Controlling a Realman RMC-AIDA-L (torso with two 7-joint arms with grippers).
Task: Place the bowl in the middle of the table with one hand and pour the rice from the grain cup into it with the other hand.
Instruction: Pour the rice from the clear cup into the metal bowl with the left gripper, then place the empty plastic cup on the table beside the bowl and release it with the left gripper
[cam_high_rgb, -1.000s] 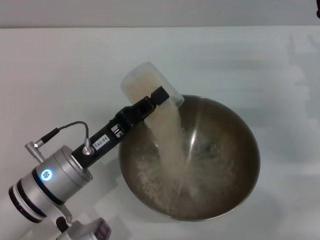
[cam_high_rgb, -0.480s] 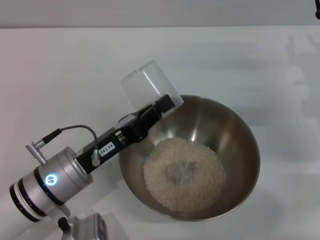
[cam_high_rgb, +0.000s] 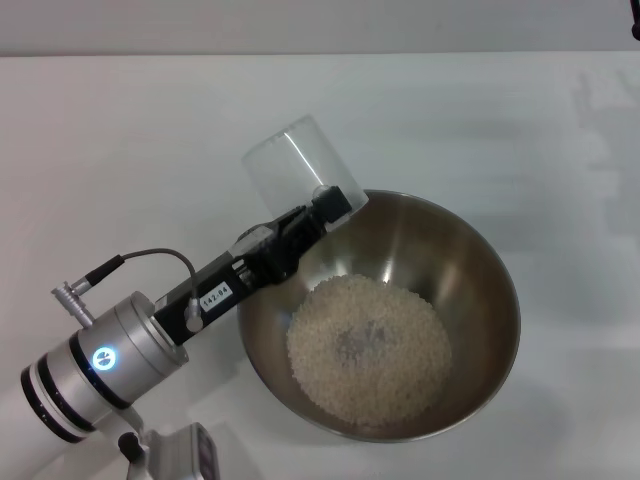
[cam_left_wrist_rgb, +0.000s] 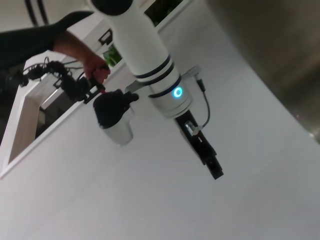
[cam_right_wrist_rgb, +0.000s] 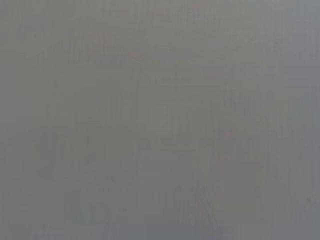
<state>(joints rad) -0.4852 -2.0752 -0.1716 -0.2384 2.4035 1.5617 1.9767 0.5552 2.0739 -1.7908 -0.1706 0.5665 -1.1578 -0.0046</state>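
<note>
White table (cam_high_rgb: 150, 130), steel bowl (cam_high_rgb: 480, 260) holding rice (cam_high_rgb: 368, 345), left claw (cam_high_rgb: 318, 212) clamping tipped grain cup (cam_high_rgb: 295, 165), right claw empty.

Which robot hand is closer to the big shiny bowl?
Left. The left end effector holds the tipped grain cup right at the bowl rim. The right end effector is farther away.

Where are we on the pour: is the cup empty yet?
Done: the bowl sits on the table with the rice heaped inside. In hand: the left pincer holds the grain cup tipped over the rim, apparently empty. Left: righting and setting down the cup.
</note>
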